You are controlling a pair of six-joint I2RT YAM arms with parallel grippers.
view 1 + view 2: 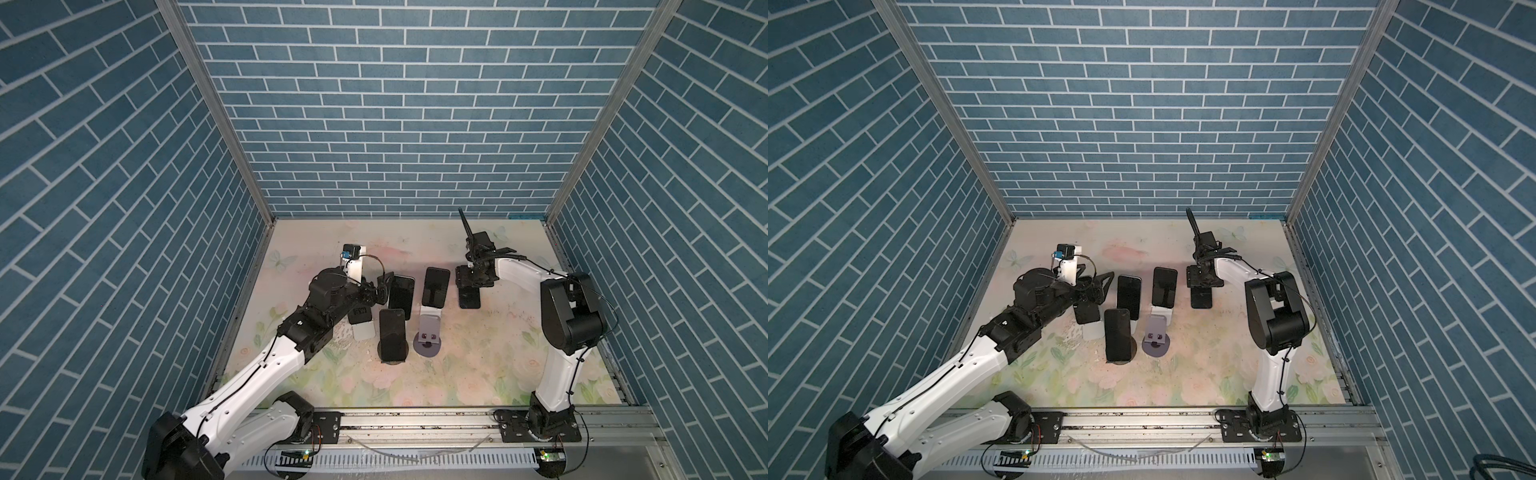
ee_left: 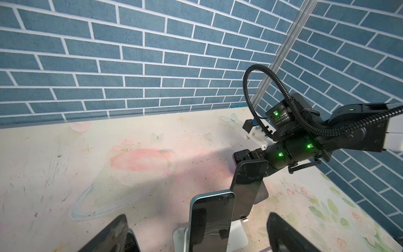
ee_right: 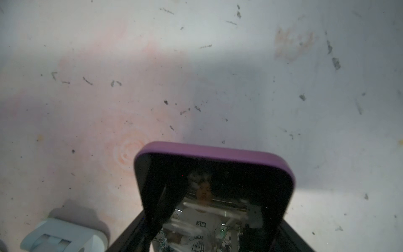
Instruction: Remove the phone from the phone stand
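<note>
The right claw [image 1: 473, 280] is hanging over the purple-cased phone [image 3: 214, 174] and gripping it across its short width. In the right wrist view, dark fingers [image 3: 133, 229] are lying against both long edges. The phone is sitting directly between the fingers, with its rounded purple end projecting beyond them. Its long axis is running roughly in line with the fingers. An empty phone stand is showing clearly in both external views.

The right arm is therefore the one on the phone. The left claw [image 1: 384, 289] is standing fully spread, well apart from it. That claw is facing a light-blue phone [image 2: 211, 222] on a white stand [image 2: 237, 235] without holding it.

The coming move is likely laying the phone down on the table and letting go of it.

The screen is glossy black glass and is mirroring the surroundings. The case is looking matte, with soft rounded corners, and is probably offering good friction. The table mat [image 3: 218, 65] beyond the claw is pale, floral-printed and scuffed.
</note>
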